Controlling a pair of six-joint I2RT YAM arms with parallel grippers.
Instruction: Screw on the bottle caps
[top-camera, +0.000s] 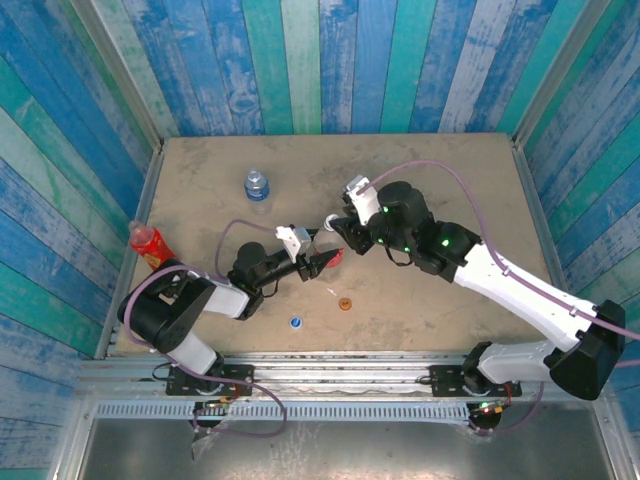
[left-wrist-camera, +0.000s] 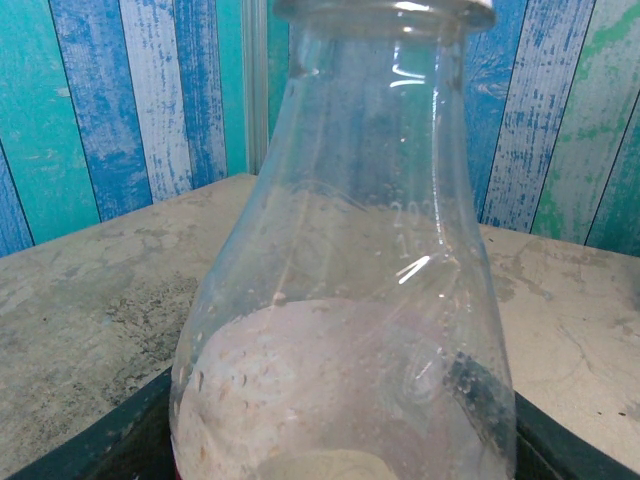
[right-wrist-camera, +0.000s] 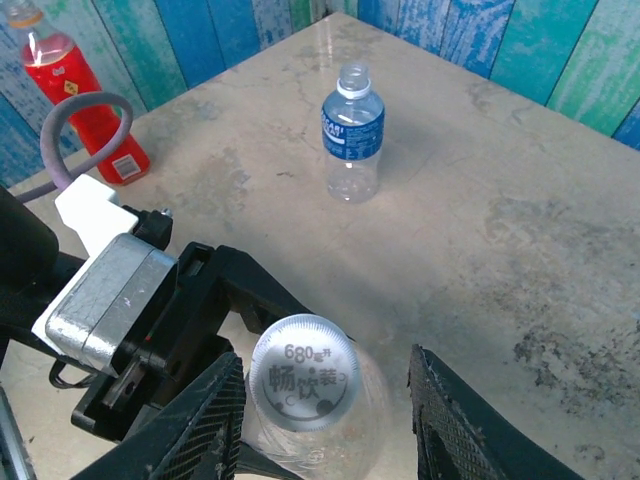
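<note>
My left gripper (top-camera: 318, 262) is shut on the clear bottle with the red label (top-camera: 332, 258), which stands upright near the table's middle. Seen from the left wrist, that bottle (left-wrist-camera: 350, 250) is very close, with black jaws at both lower corners. A white cap (right-wrist-camera: 303, 385) sits on its mouth. My right gripper (right-wrist-camera: 323, 355) straddles the cap from above, open: the left finger (right-wrist-camera: 205, 420) is almost against it and the right finger (right-wrist-camera: 460, 420) stands apart. The blue cap (top-camera: 296, 322) and orange cap (top-camera: 345, 304) lie on the table in front.
The blue-label bottle (right-wrist-camera: 352, 135) stands uncapped at the back, left of centre. The slim red bottle (right-wrist-camera: 85, 95) stands by the left wall. A thin white scrap (top-camera: 331, 292) lies near the orange cap. Striped walls enclose the table (top-camera: 450, 180).
</note>
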